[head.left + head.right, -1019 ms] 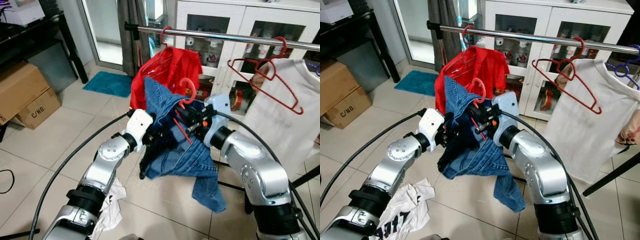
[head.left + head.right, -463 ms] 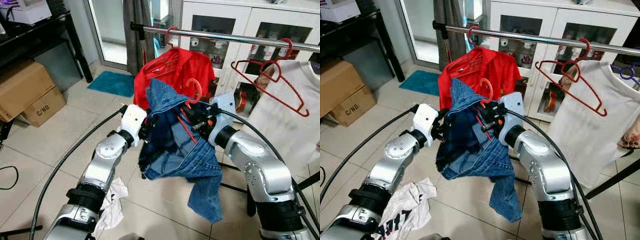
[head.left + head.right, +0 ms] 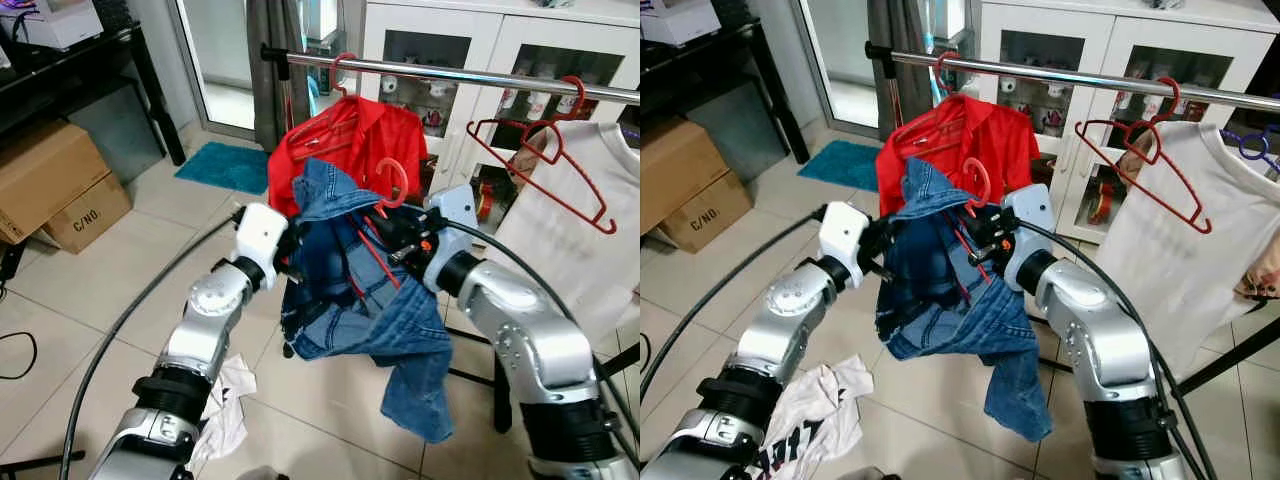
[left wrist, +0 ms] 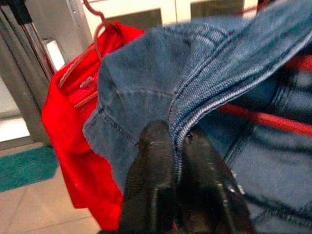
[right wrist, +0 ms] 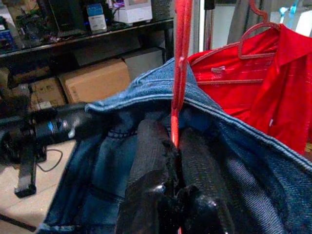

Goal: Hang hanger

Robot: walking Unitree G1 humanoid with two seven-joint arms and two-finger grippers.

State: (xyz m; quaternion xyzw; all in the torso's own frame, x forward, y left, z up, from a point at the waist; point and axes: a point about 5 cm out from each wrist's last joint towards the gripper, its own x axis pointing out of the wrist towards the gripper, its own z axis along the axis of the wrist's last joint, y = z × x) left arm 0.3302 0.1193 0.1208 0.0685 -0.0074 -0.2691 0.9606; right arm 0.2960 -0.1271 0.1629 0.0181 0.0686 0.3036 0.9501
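Right wrist view has the right gripper (image 5: 175, 146) clamped on the red hanger (image 5: 181, 63) below the clothes rail (image 3: 480, 76), while the left gripper (image 4: 178, 146) pinches the denim jacket (image 3: 350, 270), whose loose drape could slide off.

I saw the left gripper (image 4: 176, 146) pinched closed on a denim garment (image 4: 161, 83) seam. A red shirt (image 4: 73, 122) hung beside it, a teal mat (image 4: 24, 168) on the floor.

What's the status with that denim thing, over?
Left gripper pinching denim garment. Right gripper clamping red hanger. Below rail; red shirt close behind.
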